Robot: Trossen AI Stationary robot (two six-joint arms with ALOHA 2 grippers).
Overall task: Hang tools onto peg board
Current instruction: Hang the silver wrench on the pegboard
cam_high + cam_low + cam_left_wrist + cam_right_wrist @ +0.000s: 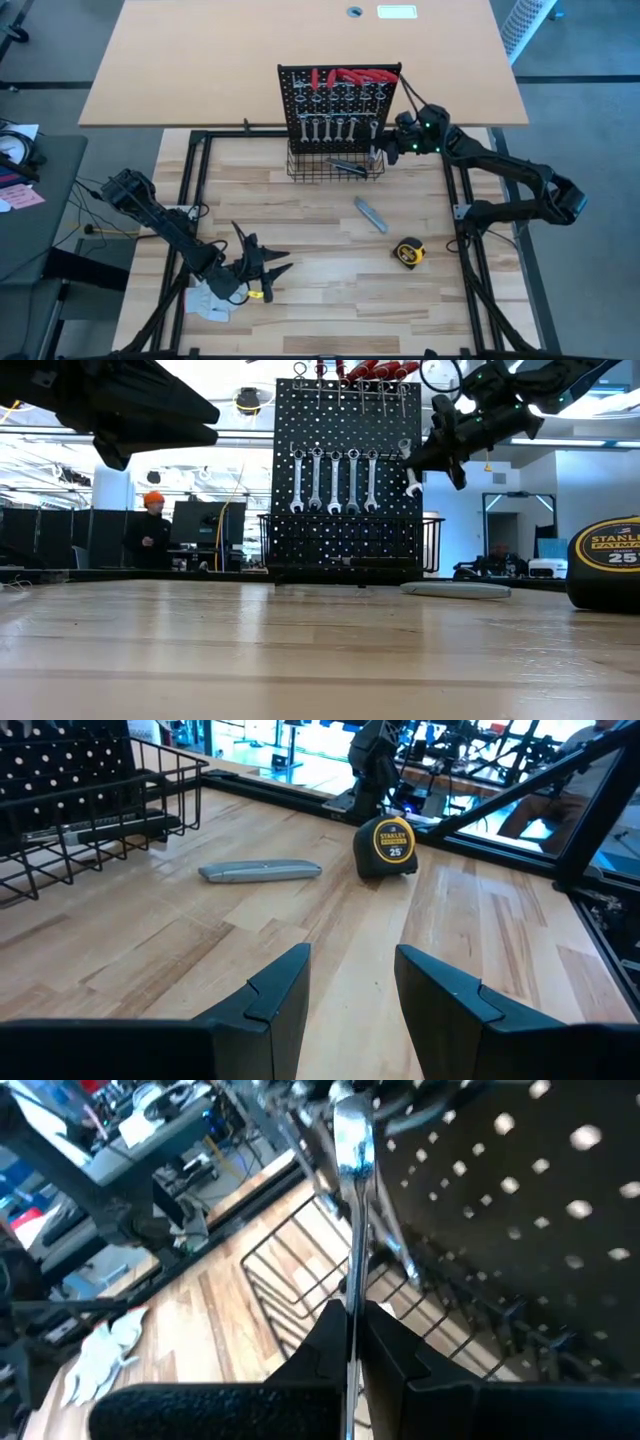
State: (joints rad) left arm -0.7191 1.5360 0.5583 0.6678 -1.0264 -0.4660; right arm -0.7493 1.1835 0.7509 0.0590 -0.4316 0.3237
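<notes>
Five silver wrenches (333, 480) already hang in a row on your peg board (340, 100), below the red-handled pliers (352, 76) on its top hooks. Your right gripper (392, 141) is pinched tight on a sixth wrench (353, 1210), holding it against the board's right edge, above the wire basket (335, 168). In front of the board lie the utility knife (371, 214) and tape measure (408, 253). Your left gripper (272, 263) hovers well in front of the board, fingers parted and empty, beside the white glove (210, 300).
</notes>
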